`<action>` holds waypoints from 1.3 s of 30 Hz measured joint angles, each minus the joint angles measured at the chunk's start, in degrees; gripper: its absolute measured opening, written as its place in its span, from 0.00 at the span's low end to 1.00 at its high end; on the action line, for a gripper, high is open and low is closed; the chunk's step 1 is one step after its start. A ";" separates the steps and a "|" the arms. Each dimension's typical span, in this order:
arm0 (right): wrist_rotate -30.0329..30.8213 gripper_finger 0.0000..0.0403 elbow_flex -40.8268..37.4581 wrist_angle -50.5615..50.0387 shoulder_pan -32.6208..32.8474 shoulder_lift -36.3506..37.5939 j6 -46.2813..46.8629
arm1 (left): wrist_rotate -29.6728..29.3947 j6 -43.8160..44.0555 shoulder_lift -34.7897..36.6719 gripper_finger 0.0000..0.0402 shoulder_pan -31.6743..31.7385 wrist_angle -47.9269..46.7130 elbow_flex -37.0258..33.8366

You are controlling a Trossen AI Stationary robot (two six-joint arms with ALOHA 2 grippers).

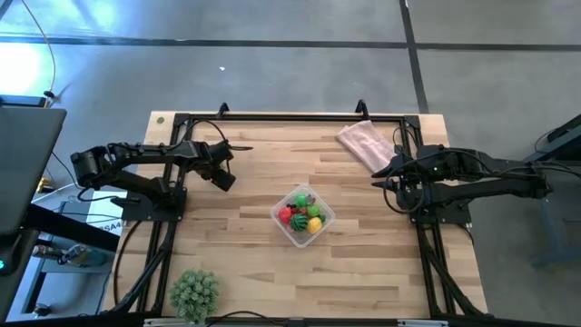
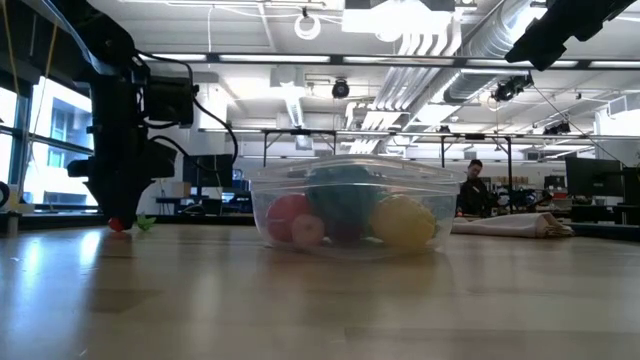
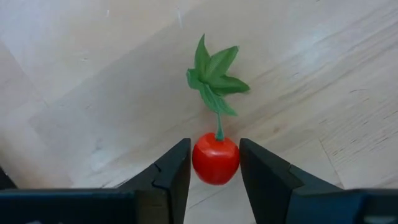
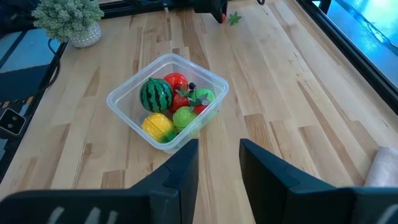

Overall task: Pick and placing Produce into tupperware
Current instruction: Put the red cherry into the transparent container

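The clear tupperware (image 1: pixel 303 215) (image 2: pixel 350 205) (image 4: pixel 168 102) stands mid-table. It holds a striped green melon (image 4: pixel 155 95) and red, yellow and green toy produce. My left gripper (image 1: pixel 224 175) (image 3: pixel 215 163) is down at the table, left of and beyond the container. It is shut on a small red cherry-like fruit (image 3: pixel 216 160) with a green leafy stem (image 3: pixel 214 78). My right gripper (image 1: pixel 377 179) (image 4: pixel 219 155) hovers right of the container, slightly open and touching nothing. My left gripper pinches the red ball of the fruit (image 3: pixel 216 160) between its two fingers, one on each side. Its stem and leaf (image 3: pixel 214 78) point away past the fingertips and lie on the table. In the low view the fruit (image 2: pixel 118 225) sits at table level under the gripper.
A pink cloth (image 1: pixel 368 143) (image 4: pixel 382 168) lies at the far right of the table. A spiky pale-green ball plant (image 1: pixel 194 292) (image 4: pixel 68 18) stands at the near left corner. Black frame rails (image 1: pixel 290 116) run along the far and side edges. A person (image 2: pixel 472 185) shows in the room behind.
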State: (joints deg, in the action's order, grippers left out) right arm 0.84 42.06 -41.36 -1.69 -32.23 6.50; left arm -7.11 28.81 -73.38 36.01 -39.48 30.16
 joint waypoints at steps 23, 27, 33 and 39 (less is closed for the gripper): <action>0.00 0.26 -0.01 -0.02 0.01 0.00 0.07 | 0.10 1.79 0.00 0.25 0.00 0.62 0.03; 0.02 0.26 0.00 -0.01 0.01 0.00 0.09 | 1.34 2.52 0.00 0.24 -0.02 0.66 1.03; 0.01 0.26 -0.01 -0.02 0.02 0.00 0.05 | 2.83 2.49 0.03 0.26 -0.02 0.74 5.23; 0.00 0.26 -0.02 -0.02 0.02 0.00 0.00 | 6.98 1.28 0.04 0.25 -0.59 1.65 12.40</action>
State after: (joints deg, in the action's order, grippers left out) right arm 0.84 42.04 -41.39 -1.67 -32.23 6.50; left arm -0.14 30.09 -73.34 35.41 -37.84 42.56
